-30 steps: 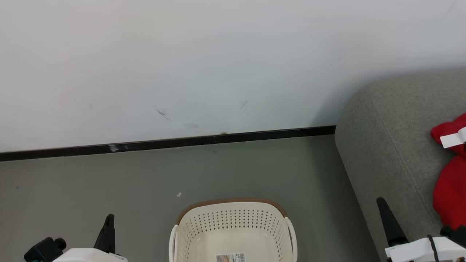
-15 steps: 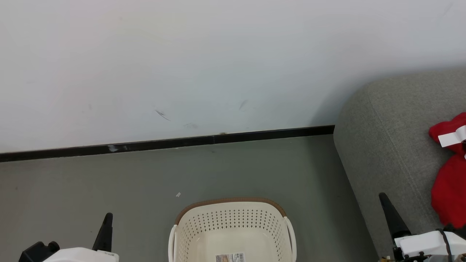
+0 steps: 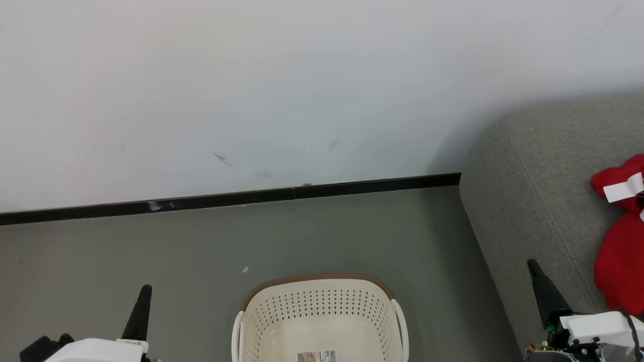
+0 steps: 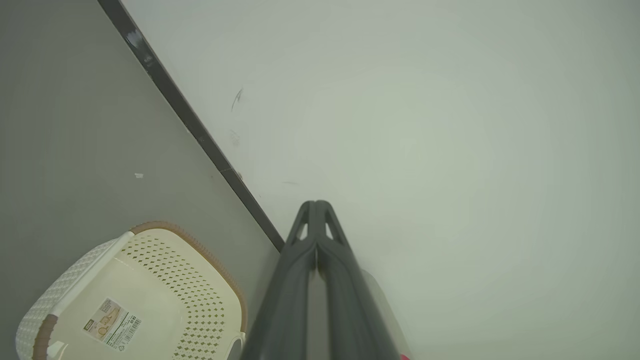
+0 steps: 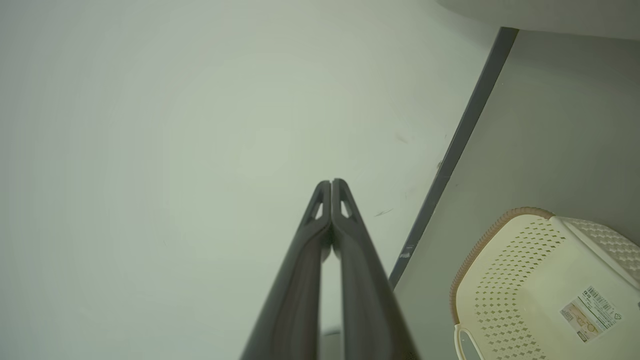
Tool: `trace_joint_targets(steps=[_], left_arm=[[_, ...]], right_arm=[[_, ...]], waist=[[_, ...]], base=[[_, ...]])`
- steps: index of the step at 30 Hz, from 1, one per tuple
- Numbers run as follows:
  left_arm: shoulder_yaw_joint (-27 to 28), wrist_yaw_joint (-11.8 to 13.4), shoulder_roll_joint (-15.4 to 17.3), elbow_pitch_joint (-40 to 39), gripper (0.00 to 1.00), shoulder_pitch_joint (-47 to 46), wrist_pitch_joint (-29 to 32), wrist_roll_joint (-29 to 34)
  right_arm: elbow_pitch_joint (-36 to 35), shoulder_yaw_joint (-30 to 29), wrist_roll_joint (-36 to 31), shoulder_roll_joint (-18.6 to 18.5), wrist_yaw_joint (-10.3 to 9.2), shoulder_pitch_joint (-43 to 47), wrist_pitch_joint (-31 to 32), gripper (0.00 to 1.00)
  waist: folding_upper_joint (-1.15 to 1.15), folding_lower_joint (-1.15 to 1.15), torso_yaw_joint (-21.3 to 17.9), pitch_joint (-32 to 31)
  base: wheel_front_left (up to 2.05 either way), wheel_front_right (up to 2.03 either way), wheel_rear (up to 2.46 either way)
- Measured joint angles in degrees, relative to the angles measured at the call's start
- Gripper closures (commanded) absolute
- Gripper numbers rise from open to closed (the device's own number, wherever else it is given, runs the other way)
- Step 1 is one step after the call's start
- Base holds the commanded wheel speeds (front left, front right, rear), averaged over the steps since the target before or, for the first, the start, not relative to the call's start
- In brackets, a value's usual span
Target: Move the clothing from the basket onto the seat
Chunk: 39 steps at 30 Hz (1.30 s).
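Observation:
The cream-white basket [image 3: 322,306] stands on the floor at the bottom middle of the head view, with nothing in it but a paper label [image 3: 318,356]. Red clothing [image 3: 621,251] with a white strip lies on the grey seat [image 3: 533,201] at the right edge. My left gripper [image 3: 144,291] is shut at the lower left, left of the basket. My right gripper [image 3: 533,266] is shut at the lower right, over the seat's front corner. In both wrist views, the left gripper [image 4: 316,205] and the right gripper [image 5: 331,183] point at the white wall with fingers pressed together, holding nothing, and the basket [image 4: 165,280] [image 5: 530,280] lies beside them.
A white wall [image 3: 302,90] with a black baseboard [image 3: 226,199] runs behind the basket. Grey floor [image 3: 151,246] lies to the left and behind the basket, with a small white scrap [image 3: 245,270] on it.
Both grippers have shifted a little: the left slightly left and up the view, the right slightly right and up. The scene has barely drifted. Both stay shut.

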Motion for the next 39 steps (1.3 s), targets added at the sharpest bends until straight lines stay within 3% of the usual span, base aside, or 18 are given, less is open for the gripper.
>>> trace_joint_targets(steps=[16,39], left_arm=[[2.8,-3.7,-0.9,0.9,1.0,-0.5,3.0,-11.7],[2.9,-4.0,-1.0,1.4,1.0,-1.1,3.0,-11.9]], right_arm=[[1.8,-0.1,13.3,-0.8,0.0,-2.4,2.5,1.0],[2.5,-0.3,13.8,-0.9,0.0,-2.4,2.8,1.0]], waist=[[0.0,-0.01,-0.3,-0.2],[0.0,-0.02,-0.3,-0.2]], base=[[0.0,0.0,0.0],[0.0,0.0,0.0]])
